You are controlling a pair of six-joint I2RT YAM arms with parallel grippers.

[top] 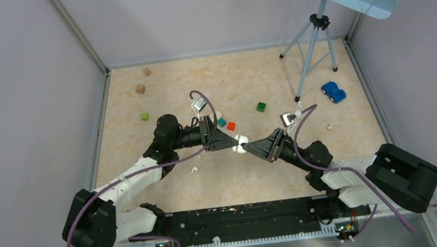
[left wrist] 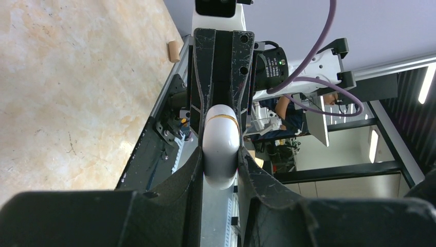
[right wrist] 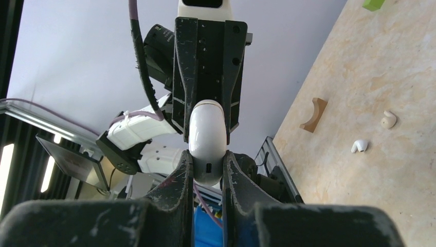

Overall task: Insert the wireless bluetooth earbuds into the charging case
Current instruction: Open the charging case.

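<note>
Charging case (left wrist: 221, 139): small, cream-white, glossy rounded plastic shell. Lid down, with a thin seam line ringing it near one end. A small dark port shows on the opposite end in the right wrist view.

Position: held off the pale speckled beige table (top: 272, 179), above its middle, between the two arms. In the top view it is a small white spot where the two black fingertip pairs meet.

Left hand (left wrist: 220, 164): clenched on the charging case, one black finger pressed flat on each broad side. The seam end points away from this wrist.

Right hand (right wrist: 207, 167): also clenched on the charging case from the opposite end, the port end sitting between its fingers. The two hands face each other nose to nose and share the one grip.

Earbud: a tiny white plastic earbud (right wrist: 359, 146) with a short stem lies on the table, well apart from both hands. A small cream rounded piece (right wrist: 388, 119) lies just beside it; cannot tell whether it is the second earbud. A tan wooden arch block (right wrist: 314, 114) rests near them.
</note>
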